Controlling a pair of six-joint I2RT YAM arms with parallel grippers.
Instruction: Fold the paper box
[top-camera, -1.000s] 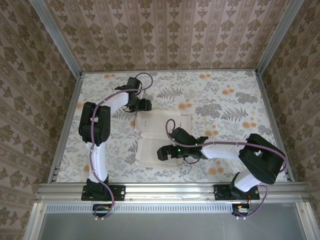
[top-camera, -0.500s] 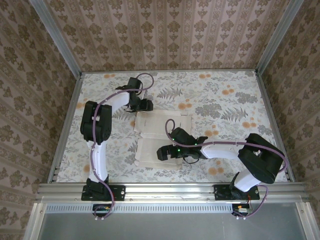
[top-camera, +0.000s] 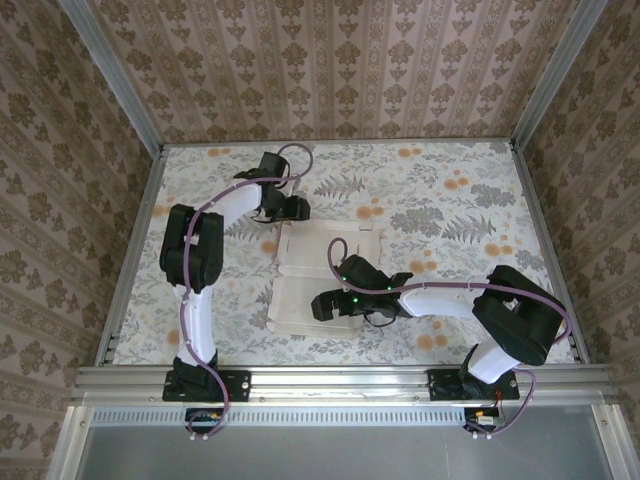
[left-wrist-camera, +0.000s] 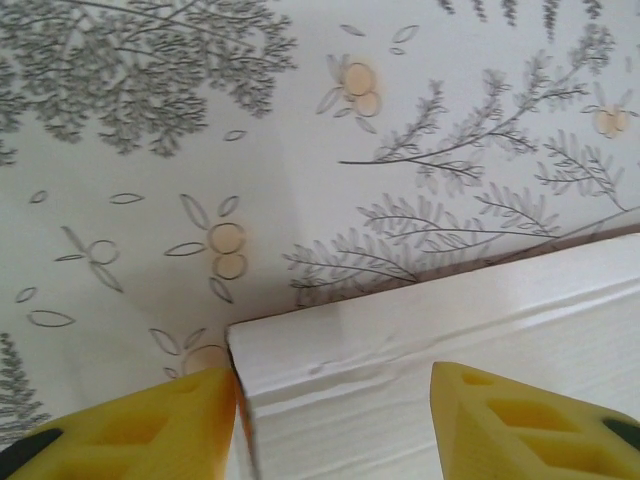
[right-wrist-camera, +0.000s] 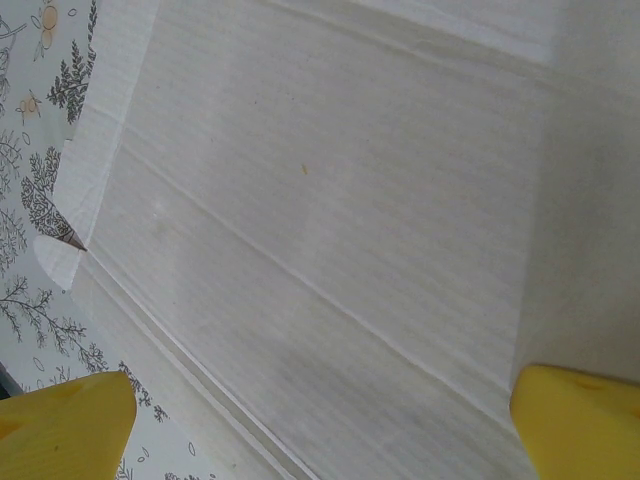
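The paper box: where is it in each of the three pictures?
Top external: the paper box lies flat and unfolded, mid-table.
Left wrist: paper box corner, lower right.
Right wrist: paper box off-white face, centre and right.
Shared landmark: the floral tablecloth beneath it.

Paper box (top-camera: 310, 250) ctr hidden under right gripper (top-camera: 322, 305) (top cam).

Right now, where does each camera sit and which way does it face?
Top external: above and behind the bases, looking down at the table; shows both arms, left tool, right tool.
Left wrist: looks down at a paper box corner; own yellow fingers.
Right wrist: close over the paper box's off-white face; own yellow fingers.
Shared: all show the paper box.
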